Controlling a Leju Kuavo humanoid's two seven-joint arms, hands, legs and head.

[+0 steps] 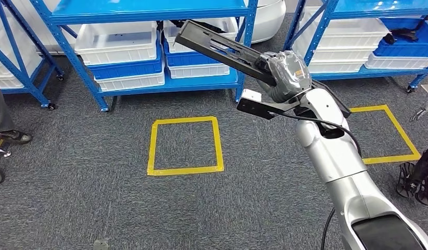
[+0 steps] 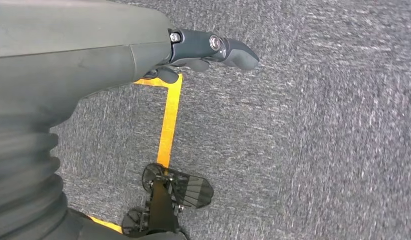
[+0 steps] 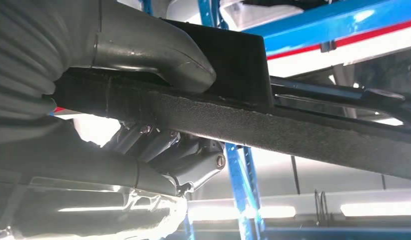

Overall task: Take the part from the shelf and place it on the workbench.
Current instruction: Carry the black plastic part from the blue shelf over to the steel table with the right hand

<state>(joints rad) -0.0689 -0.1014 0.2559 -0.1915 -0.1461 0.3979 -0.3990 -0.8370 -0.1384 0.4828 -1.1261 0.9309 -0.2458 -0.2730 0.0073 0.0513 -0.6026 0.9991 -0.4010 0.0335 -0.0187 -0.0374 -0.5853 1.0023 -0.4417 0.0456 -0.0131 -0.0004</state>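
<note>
A long black slotted part [image 1: 217, 46] is held raised in front of the blue shelf [image 1: 149, 10], pointing up and left. My right hand [image 1: 286, 73] grips it at its near end. In the right wrist view the thumb [image 3: 158, 55] presses on one side of the part [image 3: 293, 127] and the fingers [image 3: 163, 150] wrap the other side. My left hand [image 2: 203, 50] hangs over the grey carpet with its fingers loosely extended and nothing in them.
White and blue bins [image 1: 123, 49] fill the shelf's lower level. A second blue shelf [image 1: 368, 41] stands at the right. Yellow tape squares [image 1: 185, 146] mark the carpet. A person's shoe [image 1: 11, 137] is at the left edge.
</note>
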